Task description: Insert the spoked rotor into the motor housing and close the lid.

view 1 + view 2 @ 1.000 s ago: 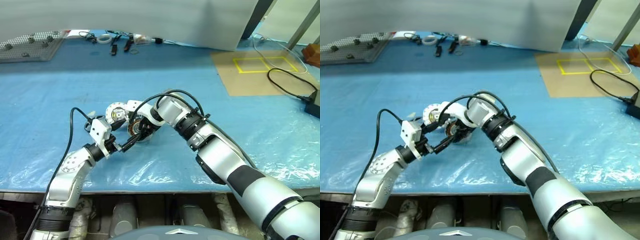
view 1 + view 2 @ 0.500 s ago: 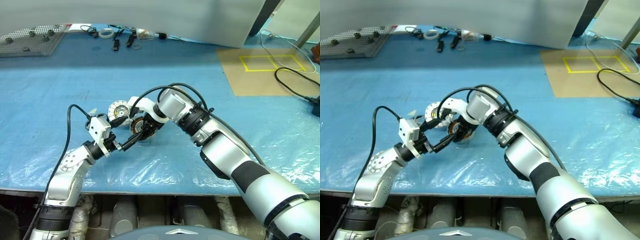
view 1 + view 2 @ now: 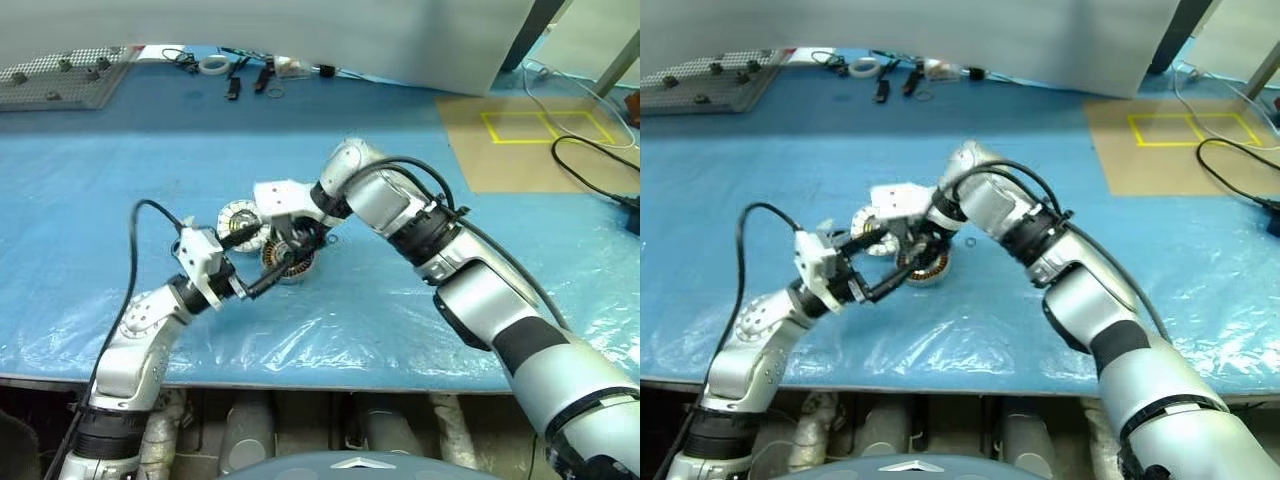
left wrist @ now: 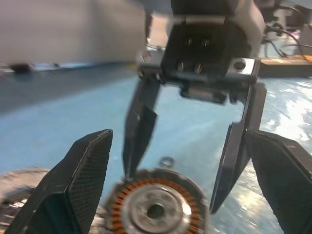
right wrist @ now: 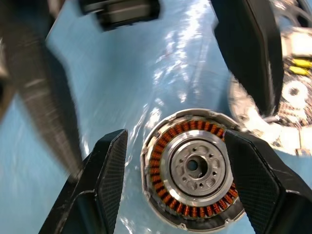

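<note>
The motor housing point(image 5: 192, 170) is seen lying flat on the blue table cover point(image 3: 120, 180), its ring of copper windings facing up, directly below the right gripper point(image 4: 190, 185), whose 2 black fingers are spread to either side of it without touching it and grip nothing. The left gripper point(image 3: 262, 285) is held level just beside the housing with its 2 fingers spread wide and empty. The lid point(image 3: 240, 222), white segments upward, is found flat just beyond the housing.

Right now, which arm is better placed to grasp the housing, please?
Right, I think. The right gripper hangs open over the housing, a finger on each side; the left gripper, also open, points at it from the side.
</note>
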